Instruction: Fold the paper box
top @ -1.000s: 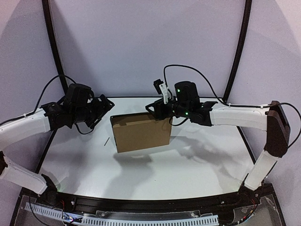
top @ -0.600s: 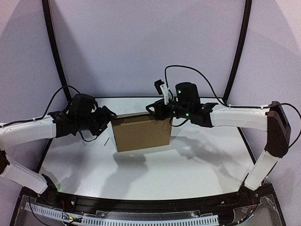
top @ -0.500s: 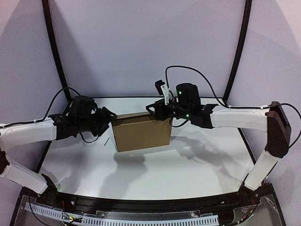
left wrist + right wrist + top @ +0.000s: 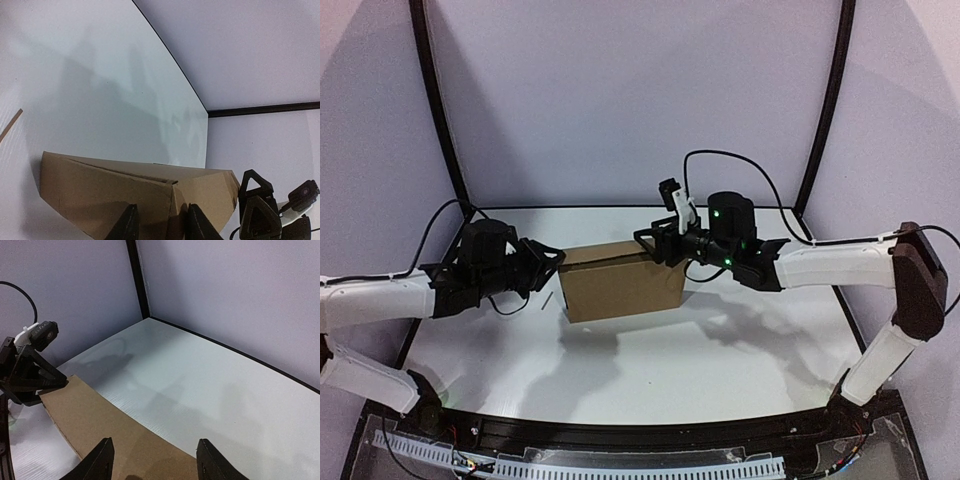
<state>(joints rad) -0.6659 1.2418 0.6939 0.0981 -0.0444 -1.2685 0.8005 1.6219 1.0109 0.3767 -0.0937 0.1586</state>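
Note:
The paper box (image 4: 620, 283) is a plain brown folded carton standing on the white table, with its shadow beneath it. My left gripper (image 4: 552, 258) is at the box's left end. In the left wrist view the left gripper (image 4: 162, 225) has its fingers pressed on either side of the box's corner (image 4: 182, 197). My right gripper (image 4: 655, 245) grips the box's upper right end. In the right wrist view the right gripper (image 4: 156, 462) has the cardboard (image 4: 85, 410) filling the gap between its fingers.
A thin brown strip (image 4: 549, 300) lies on the table (image 4: 720, 360) just left of the box, also visible as the strip (image 4: 10, 126) from the left wrist. Black frame posts and pale walls (image 4: 620, 100) close the back.
My left arm swung right and down to the box's left end, and its jaws narrowed from wide open onto the corner. The right arm and the box shifted slightly right.

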